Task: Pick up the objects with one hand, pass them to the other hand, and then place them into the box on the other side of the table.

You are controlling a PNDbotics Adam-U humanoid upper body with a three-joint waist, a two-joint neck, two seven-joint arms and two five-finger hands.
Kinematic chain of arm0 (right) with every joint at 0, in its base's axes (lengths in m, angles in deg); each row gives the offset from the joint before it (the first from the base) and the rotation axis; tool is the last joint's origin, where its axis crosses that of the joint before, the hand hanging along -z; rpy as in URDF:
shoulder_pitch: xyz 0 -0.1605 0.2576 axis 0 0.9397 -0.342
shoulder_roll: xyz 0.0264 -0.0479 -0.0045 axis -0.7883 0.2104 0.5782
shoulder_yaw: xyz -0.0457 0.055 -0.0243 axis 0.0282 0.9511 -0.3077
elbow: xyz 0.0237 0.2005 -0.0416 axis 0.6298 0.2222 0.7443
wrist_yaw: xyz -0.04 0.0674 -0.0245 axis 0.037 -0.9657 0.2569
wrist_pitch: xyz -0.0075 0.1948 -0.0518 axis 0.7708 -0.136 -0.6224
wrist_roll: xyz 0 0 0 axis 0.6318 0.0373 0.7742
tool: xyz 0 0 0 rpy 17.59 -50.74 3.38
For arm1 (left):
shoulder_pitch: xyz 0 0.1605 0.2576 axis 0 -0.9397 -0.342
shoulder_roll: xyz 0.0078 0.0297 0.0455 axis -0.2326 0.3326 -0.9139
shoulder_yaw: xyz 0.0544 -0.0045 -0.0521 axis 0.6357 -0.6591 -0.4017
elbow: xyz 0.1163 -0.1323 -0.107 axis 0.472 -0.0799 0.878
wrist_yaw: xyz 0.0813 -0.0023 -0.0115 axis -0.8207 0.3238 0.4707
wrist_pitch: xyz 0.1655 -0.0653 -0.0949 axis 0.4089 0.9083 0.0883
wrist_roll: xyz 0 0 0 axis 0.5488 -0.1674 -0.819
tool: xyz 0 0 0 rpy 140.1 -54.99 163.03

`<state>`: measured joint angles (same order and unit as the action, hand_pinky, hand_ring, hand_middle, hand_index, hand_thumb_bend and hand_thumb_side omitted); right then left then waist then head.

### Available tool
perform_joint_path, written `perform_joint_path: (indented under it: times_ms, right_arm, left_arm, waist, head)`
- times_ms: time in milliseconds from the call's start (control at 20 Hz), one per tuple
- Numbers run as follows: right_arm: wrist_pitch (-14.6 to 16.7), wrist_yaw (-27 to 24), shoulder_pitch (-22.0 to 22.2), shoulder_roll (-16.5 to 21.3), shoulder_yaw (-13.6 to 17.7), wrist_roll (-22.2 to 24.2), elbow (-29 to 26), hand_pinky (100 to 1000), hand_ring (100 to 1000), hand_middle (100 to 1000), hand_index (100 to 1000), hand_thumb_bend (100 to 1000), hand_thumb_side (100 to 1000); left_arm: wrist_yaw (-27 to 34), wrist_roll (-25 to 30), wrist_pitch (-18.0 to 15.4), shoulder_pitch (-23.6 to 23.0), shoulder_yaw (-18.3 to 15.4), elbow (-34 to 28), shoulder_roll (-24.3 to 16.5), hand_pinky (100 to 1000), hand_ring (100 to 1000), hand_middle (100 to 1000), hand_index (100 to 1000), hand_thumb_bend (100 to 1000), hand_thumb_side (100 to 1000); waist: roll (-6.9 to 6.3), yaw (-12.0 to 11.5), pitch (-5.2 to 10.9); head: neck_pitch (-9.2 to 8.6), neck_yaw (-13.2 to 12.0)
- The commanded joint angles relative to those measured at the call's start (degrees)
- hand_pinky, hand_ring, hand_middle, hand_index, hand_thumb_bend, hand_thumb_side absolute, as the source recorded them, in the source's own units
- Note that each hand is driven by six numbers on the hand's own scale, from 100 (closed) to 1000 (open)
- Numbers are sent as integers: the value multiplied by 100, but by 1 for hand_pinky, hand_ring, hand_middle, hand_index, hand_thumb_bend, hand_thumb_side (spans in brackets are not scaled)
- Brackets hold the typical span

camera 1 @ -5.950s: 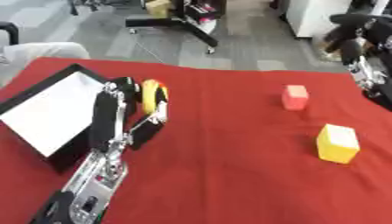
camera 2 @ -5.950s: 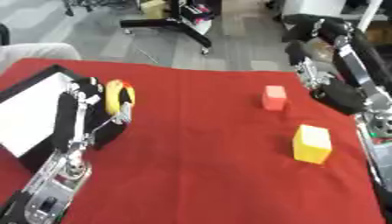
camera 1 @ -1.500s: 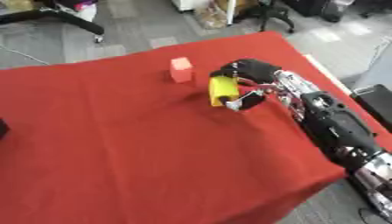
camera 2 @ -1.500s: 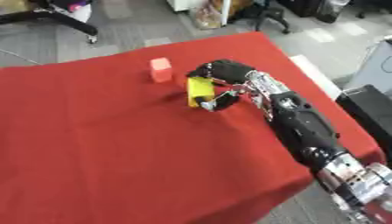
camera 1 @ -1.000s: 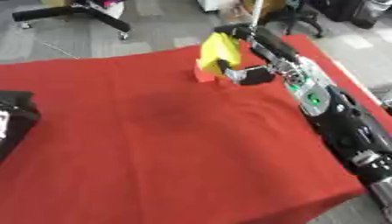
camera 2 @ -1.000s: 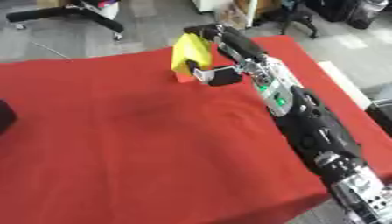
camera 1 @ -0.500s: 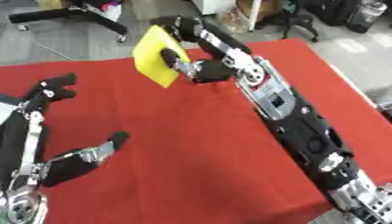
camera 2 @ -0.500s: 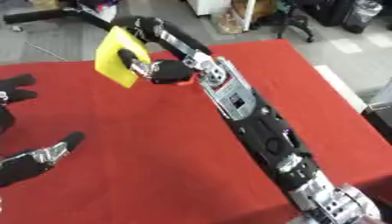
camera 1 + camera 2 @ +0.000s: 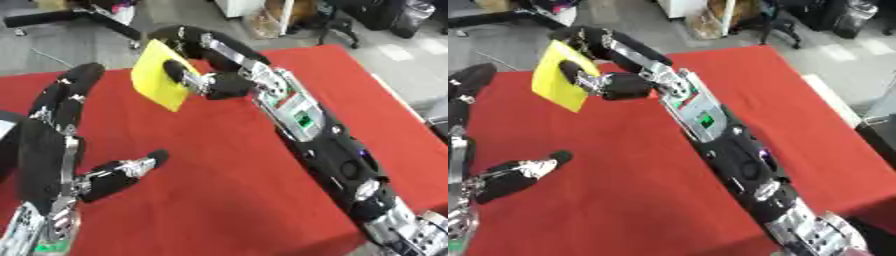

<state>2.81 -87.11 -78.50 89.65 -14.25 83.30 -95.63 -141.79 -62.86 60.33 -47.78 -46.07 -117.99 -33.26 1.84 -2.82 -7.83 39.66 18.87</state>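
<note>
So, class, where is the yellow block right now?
The yellow block is held up above the red tablecloth in the right hand, at upper left of the left eye view, near the open left hand.

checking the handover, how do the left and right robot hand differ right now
The right robot hand is curled round the yellow block and holds it up above the red cloth; the left robot hand holds nothing, fingers spread open. The right reaches across from the right side; the left rises from the lower left, fingers up beside the block, not touching it. Both are mostly black with silver joints.
</note>
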Motion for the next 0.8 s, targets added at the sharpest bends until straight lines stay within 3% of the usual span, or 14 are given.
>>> perform_joint_path:
  times_ms: [50, 400, 450, 800]
  right_arm:
    - [-37, -97, -62, 12, -10, 46, -169, 686, 416, 202, 798, 100, 607]
    - [-281, -432, -15, -107, -93, 152, -338, 684, 414, 200, 796, 100, 608]
    - [-303, -444, -6, -121, -101, 156, -344, 679, 409, 196, 792, 100, 616]
    - [-532, -504, 54, -217, -188, 172, -404, 678, 407, 196, 792, 100, 624]
  left_arm:
    - [-137, -188, 44, 129, 48, 17, 77, 783, 730, 772, 898, 853, 220]
    - [-357, -459, 42, 360, 123, 421, 311, 778, 722, 762, 888, 834, 224]
    - [-355, -477, 32, 377, 132, 440, 332, 759, 686, 714, 843, 772, 238]
    - [-343, -508, -113, 493, 234, 737, 545, 728, 613, 621, 767, 693, 250]
  waist:
    - [9, 10, 115]
    - [52, 29, 99]
    - [58, 35, 95]
    - [73, 56, 73]
  head:
    - [-61, -22]
    - [-57, -75]
    - [-59, -96]
    - [-89, -233]
